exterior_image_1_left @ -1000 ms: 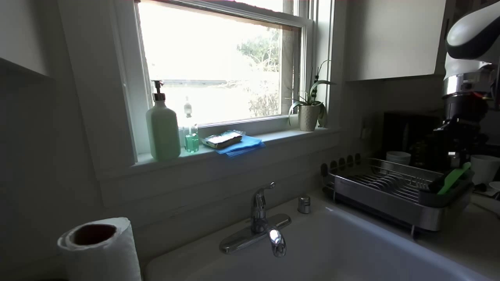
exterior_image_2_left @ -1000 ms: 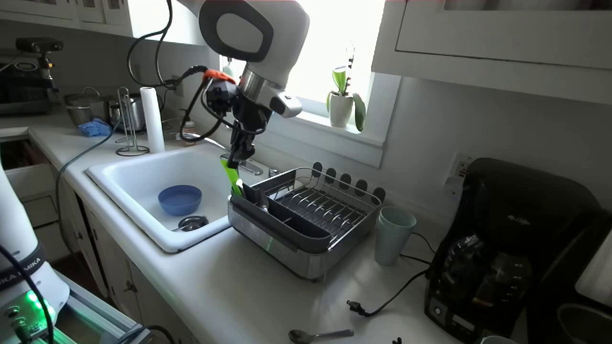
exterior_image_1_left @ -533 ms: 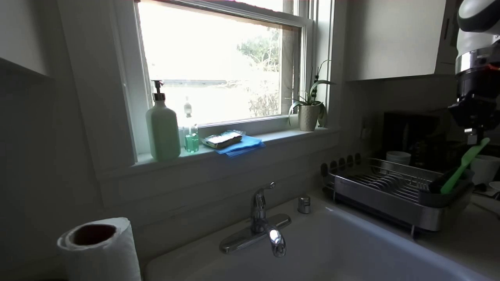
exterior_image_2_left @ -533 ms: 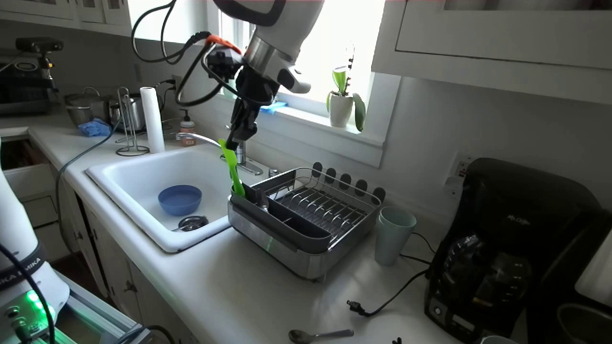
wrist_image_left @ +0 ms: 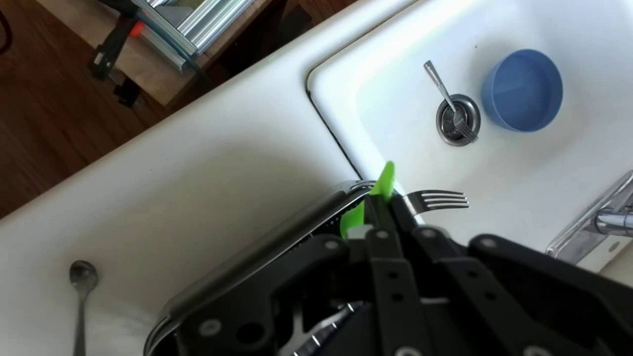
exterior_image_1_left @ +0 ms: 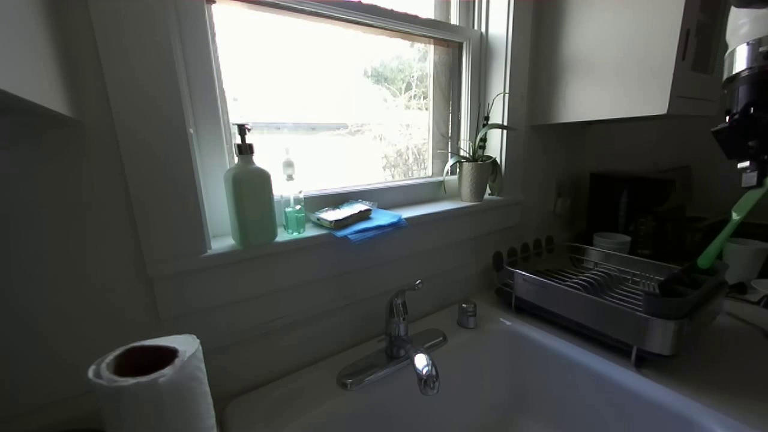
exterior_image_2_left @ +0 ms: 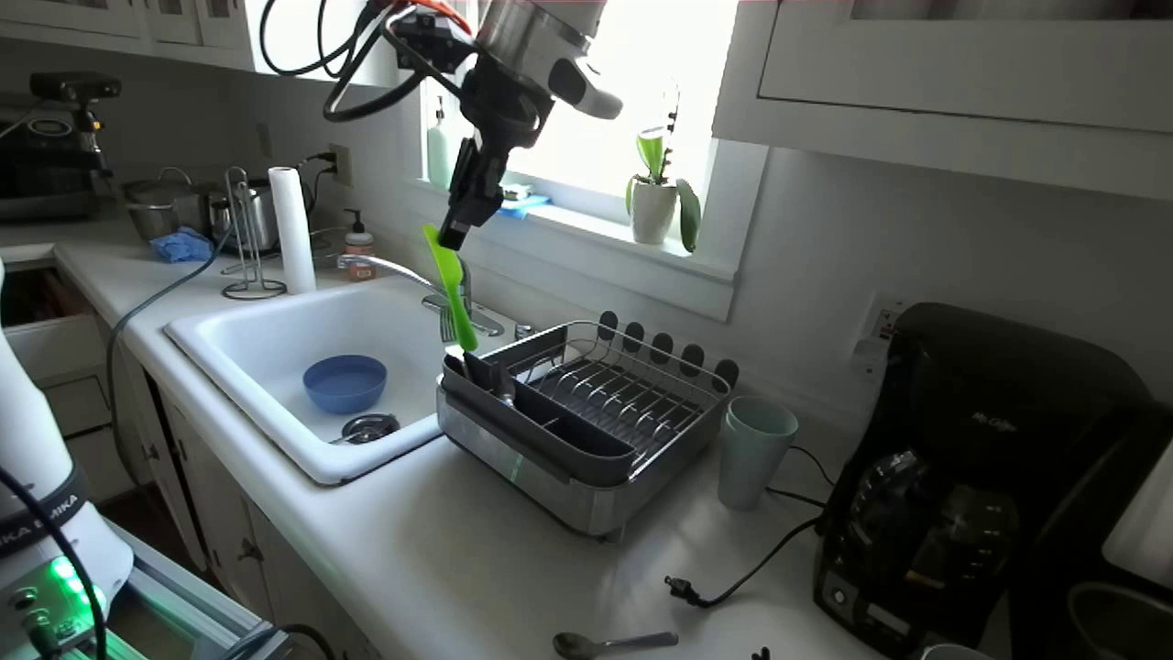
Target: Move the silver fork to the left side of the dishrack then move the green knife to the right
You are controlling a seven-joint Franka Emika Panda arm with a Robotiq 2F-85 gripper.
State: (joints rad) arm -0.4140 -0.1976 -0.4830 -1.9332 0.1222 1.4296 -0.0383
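The hand pinches the green knife up near its top.
The knife looks light, stiff and smooth, so it probably won't break but it might slip or twist; a firm squeeze on the flat top part seems best. It hangs tilted below the hand, with its low end just over the corner of the dishrack by the sink.

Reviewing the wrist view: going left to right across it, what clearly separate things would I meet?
Spoon → green knife → drain → blue bowl → faucet.
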